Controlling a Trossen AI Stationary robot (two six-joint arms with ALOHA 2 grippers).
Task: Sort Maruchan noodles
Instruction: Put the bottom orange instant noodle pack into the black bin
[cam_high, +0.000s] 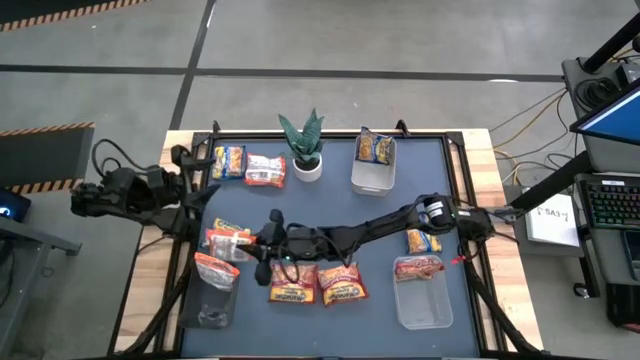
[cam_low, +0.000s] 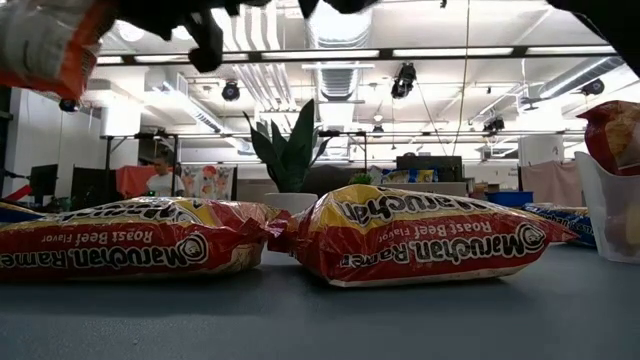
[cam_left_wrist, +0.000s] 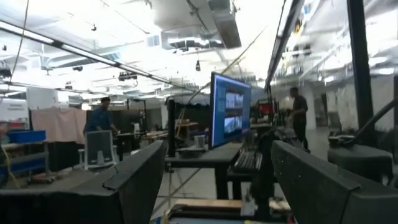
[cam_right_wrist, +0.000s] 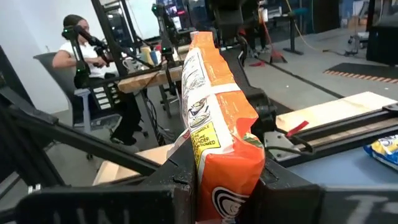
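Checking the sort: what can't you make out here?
Flavour of the orange packet: right wrist view, print too small.
Low view: right gripper cut off by top edge.
Low view: packets behind the Roast Beef packets, hidden.
Left wrist view: left gripper, parked left, misses the table.

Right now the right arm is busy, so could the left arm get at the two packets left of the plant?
Probably yes. The left gripper is open and empty, the yellow-and-blue packet and red-and-white packet lie close beside it, and the right arm crosses farther off.
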